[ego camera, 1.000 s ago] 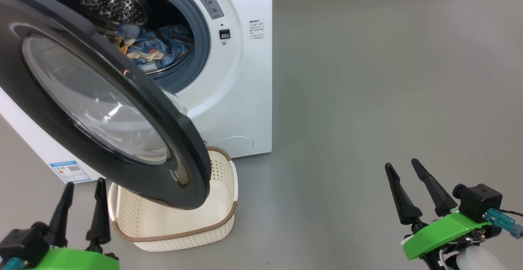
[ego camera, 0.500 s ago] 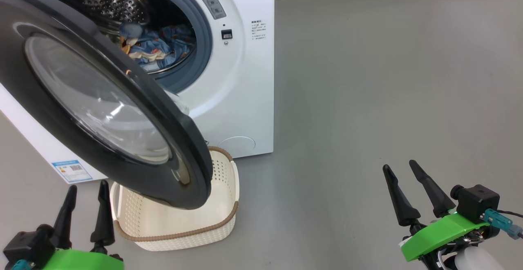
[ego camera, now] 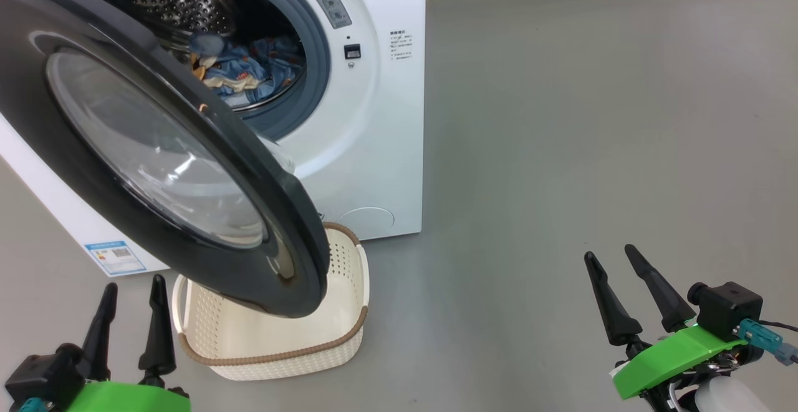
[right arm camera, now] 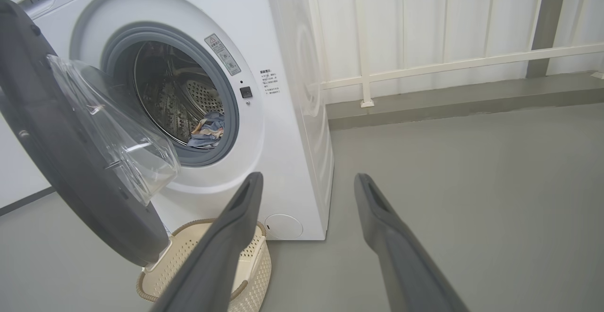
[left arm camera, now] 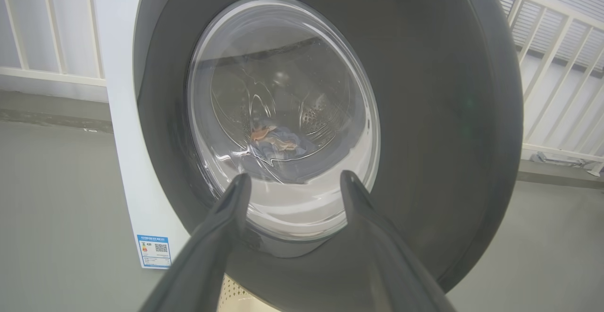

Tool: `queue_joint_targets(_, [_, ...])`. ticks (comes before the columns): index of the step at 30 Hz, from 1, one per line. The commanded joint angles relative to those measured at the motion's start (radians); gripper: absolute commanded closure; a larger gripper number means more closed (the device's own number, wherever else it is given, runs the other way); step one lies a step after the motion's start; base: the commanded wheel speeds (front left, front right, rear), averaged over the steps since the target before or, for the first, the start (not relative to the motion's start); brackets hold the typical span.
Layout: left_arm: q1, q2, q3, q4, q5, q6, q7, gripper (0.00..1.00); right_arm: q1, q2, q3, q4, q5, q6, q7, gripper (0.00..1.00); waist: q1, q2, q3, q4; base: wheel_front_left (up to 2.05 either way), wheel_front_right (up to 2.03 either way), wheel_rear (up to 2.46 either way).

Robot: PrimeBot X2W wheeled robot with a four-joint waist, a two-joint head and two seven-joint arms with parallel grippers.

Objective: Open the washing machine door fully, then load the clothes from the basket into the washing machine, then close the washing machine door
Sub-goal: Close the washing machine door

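Head view gives me the big white front-loading washing machine (ego camera: 386, 150) with its large round door, glossy black rim around a bulging clear glass window (ego camera: 156, 150), swung out on its hinge side to my left. The light blue printed clothes with a bit of white cloth (ego camera: 249, 75) lie inside the perforated steel drum, low and towards the front. The small cream-white perforated plastic basket with the brown woven-look rim (ego camera: 280, 353) sits on the grey floor (ego camera: 592, 119) just in front of the machine, partly under the door's lower edge; the part I can see holds only bare plastic.

So I judge the opening and the loading done, and closing the door is what is left.

My left gripper (ego camera: 134, 282) hangs low beside the basket, its two long dark fingers spread apart and holding nothing; its wrist view looks straight at the door's outer face, near but apart from it. My right gripper (ego camera: 610, 252) hovers over open floor, well apart from the machine, fingers likewise spread and empty, aimed towards the machine's front.
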Motion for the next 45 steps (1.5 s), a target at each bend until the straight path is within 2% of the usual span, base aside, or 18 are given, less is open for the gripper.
queue_joint_targets(1, [-0.014, 0.018, 0.038, -0.018, 0.013, -0.003, -0.011, 0.0, -0.032, -0.019, 0.015, -0.025, -0.001, 0.004, -0.008, 0.0, 0.0, 0.0, 0.0, 0.002, 0.0, 0.0, 0.0])
queue_joint_targets(8, [-0.014, 0.005, 0.051, -0.019, 0.016, -0.005, -0.011, 0.0, -0.038, -0.02, 0.011, -0.041, -0.006, 0.004, -0.008, 0.02, 0.0, 0.0, 0.001, 0.018, 0.0, 0.0, 0.0])
queue_joint_targets(10, [-0.014, 0.004, 0.057, -0.018, 0.016, -0.005, -0.011, 0.0, -0.041, -0.019, 0.013, -0.05, -0.009, 0.004, -0.008, 0.65, 0.0, 0.0, 0.001, 0.024, 0.0, 0.0, 0.0])
queue_joint_targets(11, [-0.013, 0.003, 0.059, -0.019, 0.015, -0.005, -0.011, 0.0, -0.045, -0.02, 0.017, -0.058, -0.01, 0.004, -0.008, 1.0, 0.0, 0.0, 0.001, 0.029, 0.0, 0.0, 0.0])
queue_joint_targets(20, [-0.017, -0.004, 0.059, -0.022, 0.016, -0.006, -0.011, 0.0, -0.154, -0.066, 0.07, -0.109, -0.019, 0.004, -0.008, 1.0, 0.0, 0.0, 0.011, 0.102, 0.0, 0.0, 0.0])
queue_joint_targets(28, [-0.013, -0.006, 0.046, -0.021, 0.004, -0.007, -0.011, 0.0, -0.232, -0.055, 0.102, -0.15, -0.006, 0.004, -0.008, 1.0, 0.0, 0.0, 0.008, 0.223, 0.0, 0.0, 0.0])
queue_joint_targets(31, [-0.014, -0.011, 0.029, -0.022, -0.007, -0.007, -0.011, 0.0, -0.258, -0.036, 0.119, -0.206, 0.039, 0.004, -0.008, 1.0, 0.0, 0.0, 0.005, 0.293, 0.0, 0.0, 0.0])
queue_joint_targets(39, [-0.023, -0.014, -0.01, -0.014, -0.028, -0.007, -0.011, 0.0, -0.32, -0.032, 0.173, -0.302, 0.05, 0.004, -0.008, 1.0, 0.0, 0.0, -0.004, 0.389, 0.0, 0.0, 0.0])
queue_joint_targets(45, [-0.025, -0.016, -0.025, -0.012, -0.042, -0.007, -0.011, 0.0, -0.361, -0.035, 0.257, -0.289, 0.049, 0.004, -0.008, 1.0, 0.0, 0.0, -0.004, 0.441, 0.0, 0.0, 0.0])
